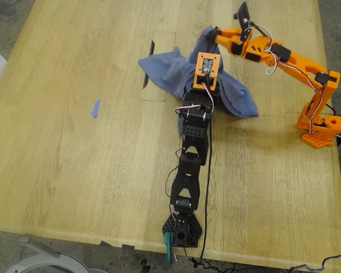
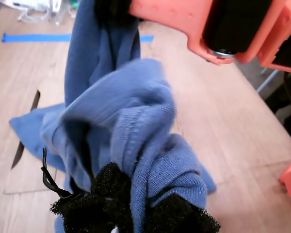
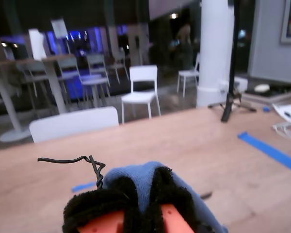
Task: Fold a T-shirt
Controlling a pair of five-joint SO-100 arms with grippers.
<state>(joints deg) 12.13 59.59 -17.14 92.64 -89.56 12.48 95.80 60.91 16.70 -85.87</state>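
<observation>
We are holding the T-shirt (image 1: 227, 94) bunched above the middle of the worktop (image 1: 74, 159), lifting it probably to shake it flat; our first tool (image 2: 136, 208) is clamped on a thick fold; our second tool (image 3: 140, 204) is pinching another edge, jaws nearly closed.

A light wooden table (image 1: 74, 170) with a rectangular cut-out panel (image 1: 158, 65). A small strip of blue tape (image 1: 95, 108) lies on it. Beyond the table stand white chairs (image 3: 141, 92), a white pillar (image 3: 214, 51) and other tables.
</observation>
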